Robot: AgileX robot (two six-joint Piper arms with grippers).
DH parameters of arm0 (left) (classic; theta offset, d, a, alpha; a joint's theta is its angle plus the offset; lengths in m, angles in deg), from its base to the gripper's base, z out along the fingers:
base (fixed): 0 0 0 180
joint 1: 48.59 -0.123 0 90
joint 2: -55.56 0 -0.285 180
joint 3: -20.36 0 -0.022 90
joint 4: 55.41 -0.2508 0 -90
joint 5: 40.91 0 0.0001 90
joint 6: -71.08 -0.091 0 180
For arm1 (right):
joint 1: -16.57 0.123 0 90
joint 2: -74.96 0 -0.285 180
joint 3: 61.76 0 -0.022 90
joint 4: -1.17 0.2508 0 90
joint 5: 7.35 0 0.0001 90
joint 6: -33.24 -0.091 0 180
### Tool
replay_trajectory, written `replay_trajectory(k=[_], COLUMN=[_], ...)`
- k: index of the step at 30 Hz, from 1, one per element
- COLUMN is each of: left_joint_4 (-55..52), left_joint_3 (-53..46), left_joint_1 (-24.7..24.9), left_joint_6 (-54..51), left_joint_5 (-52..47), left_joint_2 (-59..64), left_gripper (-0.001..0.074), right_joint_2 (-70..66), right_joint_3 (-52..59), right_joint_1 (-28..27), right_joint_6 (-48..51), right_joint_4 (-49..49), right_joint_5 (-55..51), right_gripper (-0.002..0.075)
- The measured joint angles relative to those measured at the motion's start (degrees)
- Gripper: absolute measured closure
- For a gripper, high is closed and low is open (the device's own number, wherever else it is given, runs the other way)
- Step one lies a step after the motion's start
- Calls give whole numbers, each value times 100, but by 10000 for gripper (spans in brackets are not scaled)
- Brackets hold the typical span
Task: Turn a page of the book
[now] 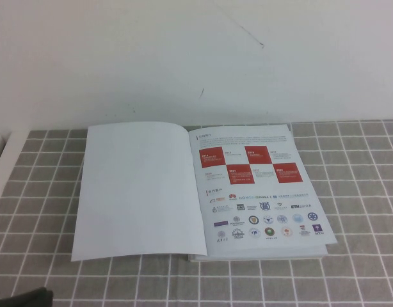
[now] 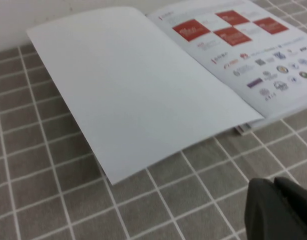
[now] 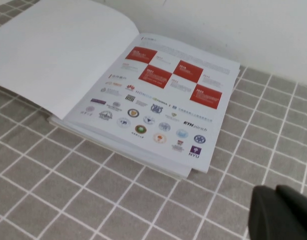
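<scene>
Now the page lies turned on the book; left hand and right hand near, grip unclear

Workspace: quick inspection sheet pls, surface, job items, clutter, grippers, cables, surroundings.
Surface: grey checked tablecloth with white grid lines.
Job's things: book lies open; the page is turned over to the robot's left, blank white side up; right-hand page shows red squares and logo rows.
Clutter: nothing seen.
Grippers: left gripper off the book's near-left corner, above the cloth, holding nothing; right gripper off the near-right corner, likewise.
Cables: nothing seen.
Surroundings: white wall behind the table, with faint marks.
</scene>
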Motion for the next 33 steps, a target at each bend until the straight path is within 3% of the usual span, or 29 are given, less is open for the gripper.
replay_trajectory(k=[7, 14, 24, 33], left_joint_4=[-24, -131, -2169, -2297], left_joint_3=[-729, -1517, -1995, -1995], left_joint_1=[21, 19, 9, 9], left_joint_6=[-87, -197, -254, -252], left_joint_5=[99, 1069, 2524, 2308], left_joint_2=[-480, -1378, -1997, -2250], left_gripper=[738, 738, 738, 738], right_joint_2=[-9, -9, -9, -22], right_joint_3=[143, 142, 142, 142], right_joint_1=[0, 0, 0, 0], right_joint_6=[0, 0, 0, 0], right_joint_4=[13, 13, 13, 13], right_joint_5=[-194, -281, -297, -306], right_gripper=[727, 727, 727, 727])
